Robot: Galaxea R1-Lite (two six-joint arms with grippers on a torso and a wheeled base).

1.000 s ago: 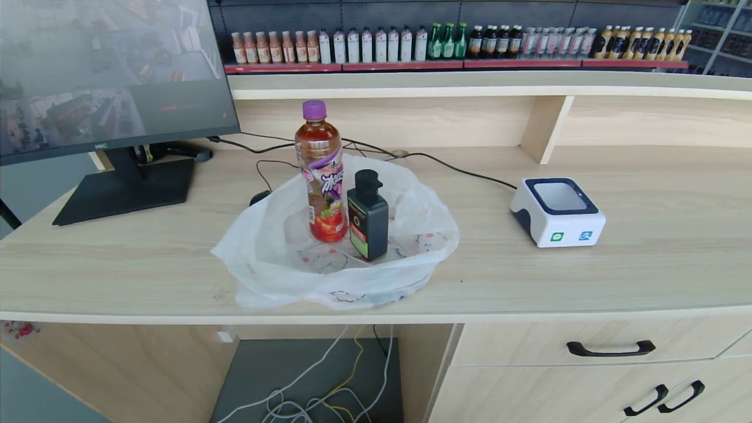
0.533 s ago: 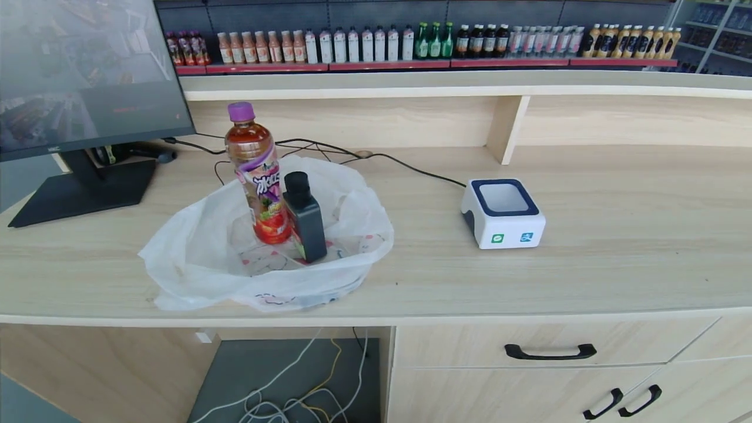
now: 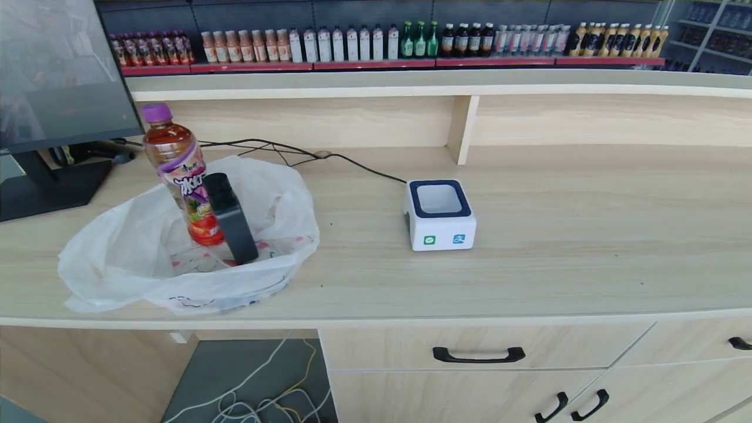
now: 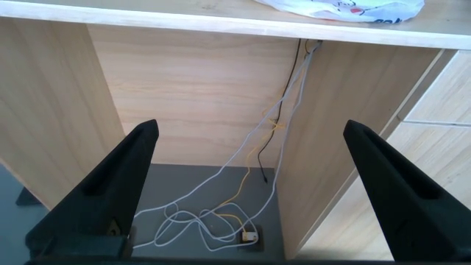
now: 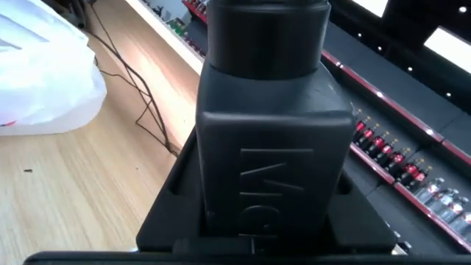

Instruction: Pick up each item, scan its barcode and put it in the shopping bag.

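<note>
A white shopping bag (image 3: 117,258) lies open on the wooden counter (image 3: 558,264) at the left. Inside it stand an orange drink bottle with a purple cap (image 3: 179,170) and a black pump bottle (image 3: 230,217). The white barcode scanner (image 3: 439,214) sits to the right of the bag. My left gripper (image 4: 250,129) hangs open and empty below the counter edge, facing the recess under the bag (image 4: 346,7). My right gripper (image 5: 261,199) is shut on a dark grey capped bottle (image 5: 265,147), held above the counter to the right of the bag (image 5: 37,73).
A monitor (image 3: 53,70) on a black stand occupies the far left. Cables (image 3: 305,153) run along the back of the counter. A raised ledge and shelves of bottles (image 3: 382,44) lie behind. Drawers with black handles (image 3: 479,354) are below. Loose wires (image 4: 221,213) lie on the floor under the counter.
The head camera has moved to the right, so the whole scene has slid left in the picture. The bag, its bottles and the scanner keep their places on the counter.
</note>
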